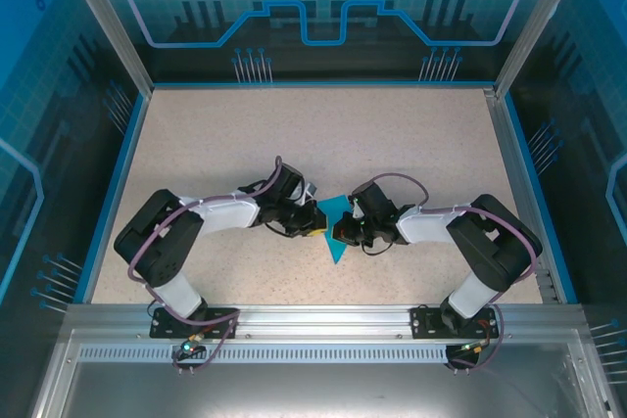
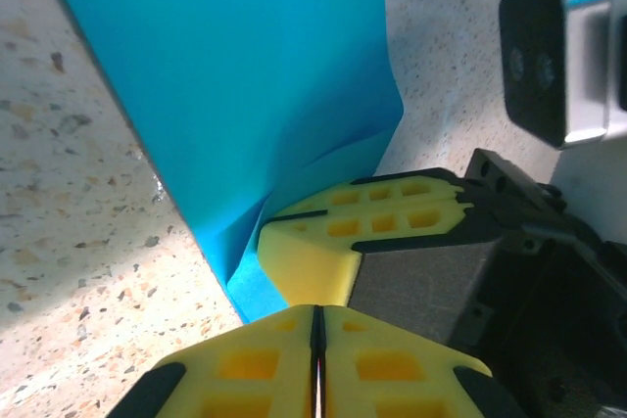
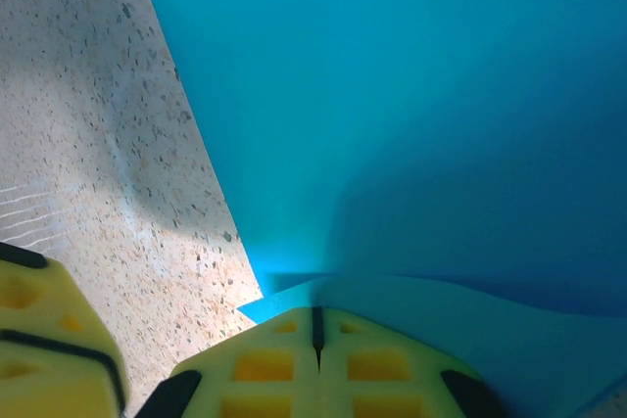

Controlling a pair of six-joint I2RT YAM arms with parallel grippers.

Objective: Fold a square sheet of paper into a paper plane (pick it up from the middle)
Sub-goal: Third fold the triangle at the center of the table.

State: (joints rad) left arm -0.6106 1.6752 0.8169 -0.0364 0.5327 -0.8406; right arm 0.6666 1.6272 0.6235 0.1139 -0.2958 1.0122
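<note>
Yellow pads of the left hand (image 2: pixel 315 364) are seen pressed together at the bottom of the left wrist view, with only a hairline seam between them. The square sheet of paper (image 2: pixel 255 75) runs up and away from those tips across the desk (image 2: pixel 69 193). Its nearest corner reaches the tips, but whether it is nipped cannot be told. Just right of that corner, the right hand (image 2: pixel 284 222) is closed on the sheet's buckled edge.

Right wrist view: the right hand (image 3: pixel 315 335) is shut, with a lifted lip of the sheet (image 3: pixel 441 95) caught at its tips. The rest is spread flat ahead.

Top view: the sheet (image 1: pixel 336 227) is seen folded to a triangle. The left hand (image 1: pixel 312 225) is at its left side, the right hand (image 1: pixel 351 230) at its right. The sheet's long axis runs from its wide far end to a point aimed at the arm bases, so it is met crosswise by both hands. Neither arm is judged nearer. A lift would likely need both raised together, else tearing is risked.
</note>
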